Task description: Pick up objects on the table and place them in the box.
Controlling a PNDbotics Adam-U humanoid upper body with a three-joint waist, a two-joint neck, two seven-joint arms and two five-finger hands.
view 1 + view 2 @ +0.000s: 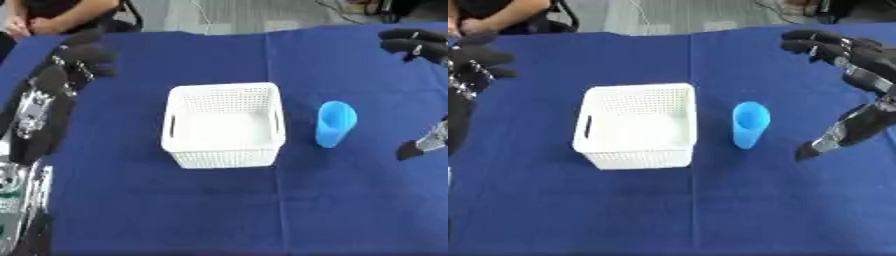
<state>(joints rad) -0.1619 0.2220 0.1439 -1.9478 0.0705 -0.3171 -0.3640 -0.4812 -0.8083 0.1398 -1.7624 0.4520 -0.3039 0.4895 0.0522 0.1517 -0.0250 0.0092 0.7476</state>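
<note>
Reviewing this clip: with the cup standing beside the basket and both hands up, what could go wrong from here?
The blue cup stands upright, so it may tip over if the right hand nudges it. It also stands close beside the white basket; the approaching fingers could bump the rim and shift the basket on the blue cloth.

Blue cup [750,124] standing beside white basket [635,126], right hand [859,67] spread wide nearby
</note>
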